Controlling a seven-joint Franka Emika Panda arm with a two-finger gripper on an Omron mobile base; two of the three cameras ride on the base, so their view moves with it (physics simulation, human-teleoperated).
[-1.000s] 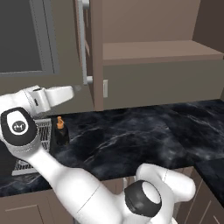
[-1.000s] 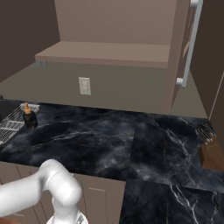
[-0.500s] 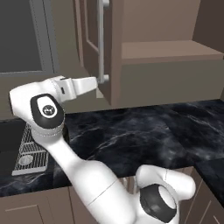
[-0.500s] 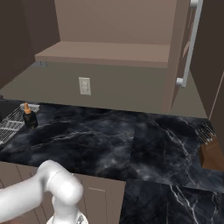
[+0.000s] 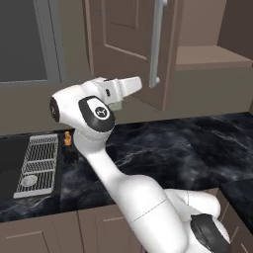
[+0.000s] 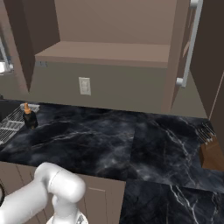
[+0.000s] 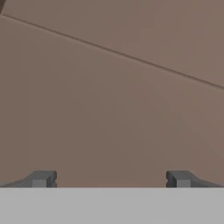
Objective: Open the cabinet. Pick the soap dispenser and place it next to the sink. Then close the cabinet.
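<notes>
The cabinet (image 6: pixel 105 51) stands open, its inner shelf bare. Its left door (image 5: pixel 123 47), with a long silver handle (image 5: pixel 158 42), hangs partly swung in; the right door's handle (image 6: pixel 189 43) stands wide open. My gripper (image 5: pixel 138 83) is open against the left door's face, close to the handle, holding nothing. In the hand view the fingertips (image 7: pixel 41 178) stand far apart before a flat brown panel (image 7: pixel 113 100). The soap dispenser (image 5: pixel 67 142) (image 6: pixel 29 115), black with an orange pump, stands upright on the counter beside the sink (image 5: pixel 10 158) and its metal rack (image 5: pixel 38 163).
Dark marble counter (image 6: pixel 109 140) runs under the cabinet. A wall outlet (image 6: pixel 84 85) sits below the shelf. A knife block (image 6: pixel 210 151) stands at the far right. A grey-framed window (image 5: pixel 24 42) is above the sink. My own arm (image 5: pixel 99 148) rises over the counter's left part.
The left cabinet door has swung to the right, toward shut, with my hand following against it. The soap dispenser has stayed put and the gripper has stayed open.
</notes>
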